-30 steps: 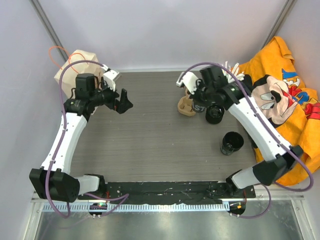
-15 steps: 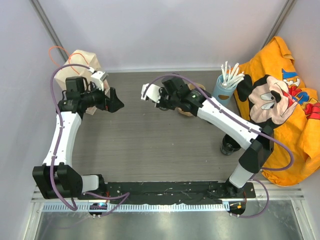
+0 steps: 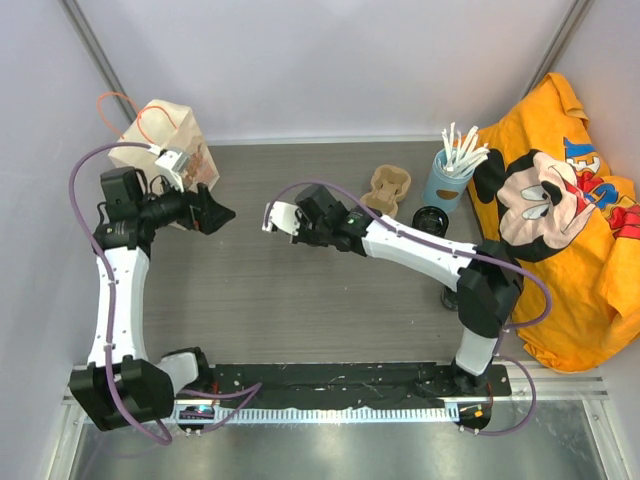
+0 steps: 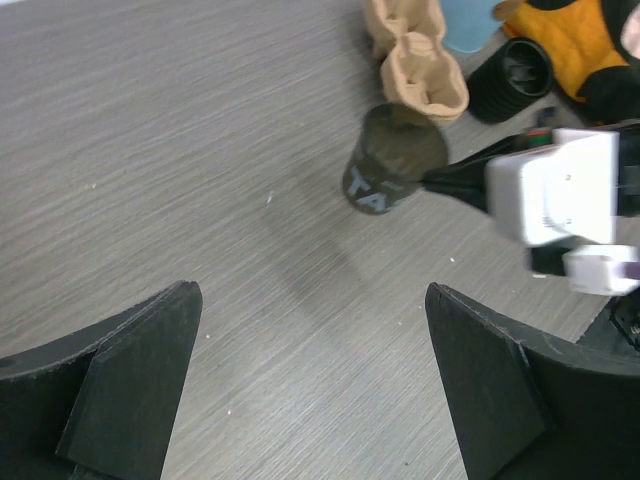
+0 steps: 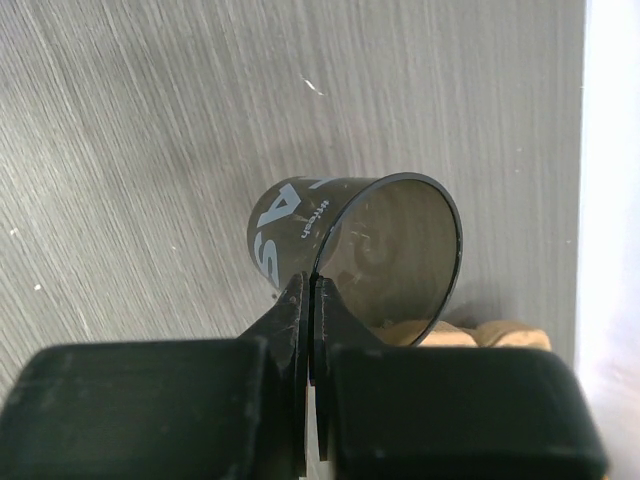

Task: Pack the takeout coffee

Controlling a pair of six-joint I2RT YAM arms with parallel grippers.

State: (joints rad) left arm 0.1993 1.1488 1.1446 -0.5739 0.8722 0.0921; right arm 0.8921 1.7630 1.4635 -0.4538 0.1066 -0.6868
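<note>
Step in hand looks like the carry: the right end effector point(image 5: 309, 300) is pinched tight on the rim wall of the takeout coffee point(image 5: 360, 245). One finger sits inside the cup and one outside. The cup hangs about upright w/ the mouth facing the wrist cam and the white lettering on the flank. It is clear of the table point(image 3: 300, 310), w/ a soft shadow under it in the left wrist view, at approx 10 o'clock from table centre. The cardboard carrier point(image 3: 388, 188) sits at approx 1 o'clock, well apart from the cup, and both wells look unfilled. Another black cup point(image 3: 432, 218) stands just beside it at its 4 o'clock. The left end effector point(image 4: 310, 290) is spread wide w/ nothing in it, facing the held cup from 9 o'clock. A paper bag point(image 3: 160, 135) stands just behind it in the 10 o'clock corner. Cannot tell whether the cup is bound for the bag or for the left arm. Either way the next move prob. calls for keeping the cup upright so its base faces down. The thin rim pinch could let it swing or slip, so a slow approach and a late release seem wise.
</note>
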